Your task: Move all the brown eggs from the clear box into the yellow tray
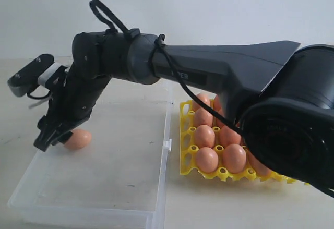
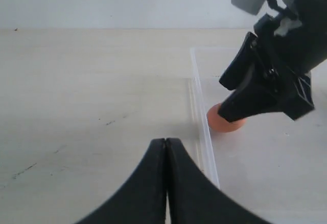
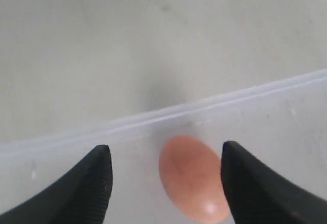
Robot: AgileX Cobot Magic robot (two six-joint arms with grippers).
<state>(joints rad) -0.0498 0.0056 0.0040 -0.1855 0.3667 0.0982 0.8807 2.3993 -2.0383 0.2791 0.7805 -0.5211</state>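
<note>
Right wrist view: the black right gripper (image 3: 166,151) stands wide open and empty, above one smooth brown egg (image 3: 193,180) just inside the low wall of the transparent plastic box (image 3: 153,116). Lower centred, then close gently. That wall crowds one side, so lift clear before crossing to the yellow lattice tray (image 1: 183,135) beside the box.

My right gripper (image 3: 166,148) is above lone egg (image 3: 191,180), not yet centred on it. Clear box (image 3: 153,118) wall just beyond egg blocks way outward. My right arm (image 1: 209,72) reaches across box from yellow tray (image 1: 183,151) side. My left gripper (image 2: 166,150) outside wall, open table (image 2: 76,106) beside.
</note>
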